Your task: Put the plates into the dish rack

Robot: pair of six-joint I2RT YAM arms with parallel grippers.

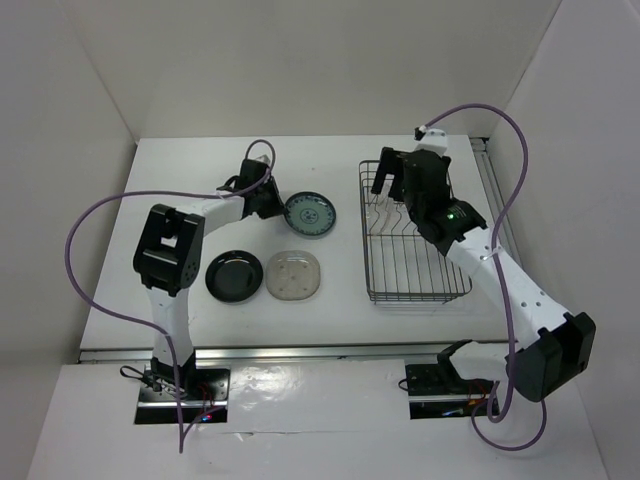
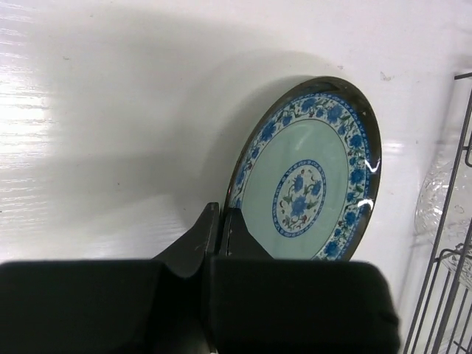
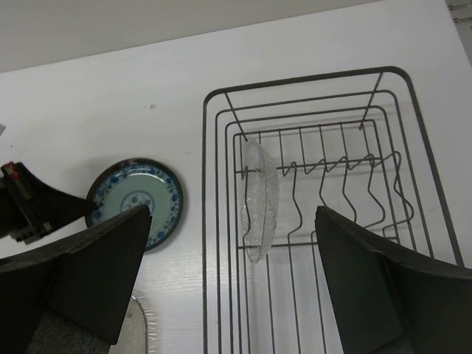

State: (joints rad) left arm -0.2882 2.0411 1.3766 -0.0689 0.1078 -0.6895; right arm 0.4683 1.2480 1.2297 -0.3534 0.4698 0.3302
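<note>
The blue-green patterned plate [image 1: 310, 214] lies left of the dish rack [image 1: 412, 285]. My left gripper [image 1: 265, 198] is shut on its left rim, with the rim pinched between the fingers [image 2: 209, 230], and the plate [image 2: 310, 177] looks tilted. The clear plate [image 3: 259, 198] stands on edge between prongs at the rack's left side [image 3: 214, 221]. My right gripper [image 3: 233, 221] is open wide and empty above the rack's far end [image 1: 397, 183]. The black plate [image 1: 234, 275] and the translucent rounded-square plate [image 1: 294, 274] lie flat side by side nearer the front.
The rack's right slots [image 3: 346, 184] hold nothing. White walls close off the table on the left, back and right. Purple cables loop over both arms. The rack's wires [image 2: 459, 221] stand close to the right of the held plate.
</note>
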